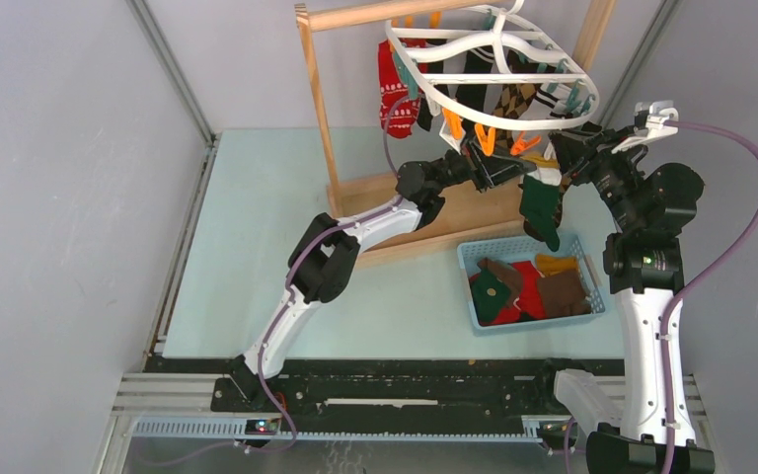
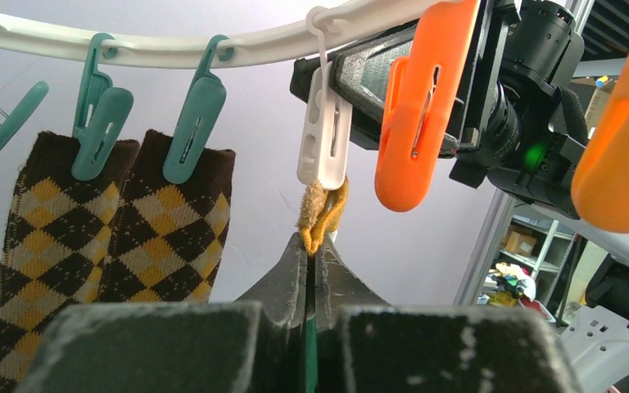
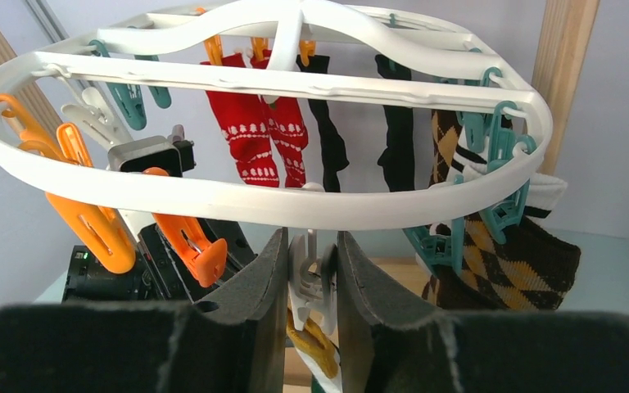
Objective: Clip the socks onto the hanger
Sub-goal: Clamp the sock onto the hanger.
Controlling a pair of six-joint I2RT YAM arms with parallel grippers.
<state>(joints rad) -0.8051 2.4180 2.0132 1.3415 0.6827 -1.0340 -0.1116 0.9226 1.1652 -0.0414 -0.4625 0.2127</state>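
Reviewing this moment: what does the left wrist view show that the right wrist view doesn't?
Left wrist only: the left gripper pinching the green sock by its yellow cuff under the white clip. Right wrist only: how the right gripper closes around that clip, plus red socks and black socks. Both: the white clip, cuff, argyle socks, orange clips, hanger rim.

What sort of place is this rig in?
Probably a lab robot cell, not a home: plain grey panel walls, a wooden rack holding the hanger, socks staged in a blue basket.
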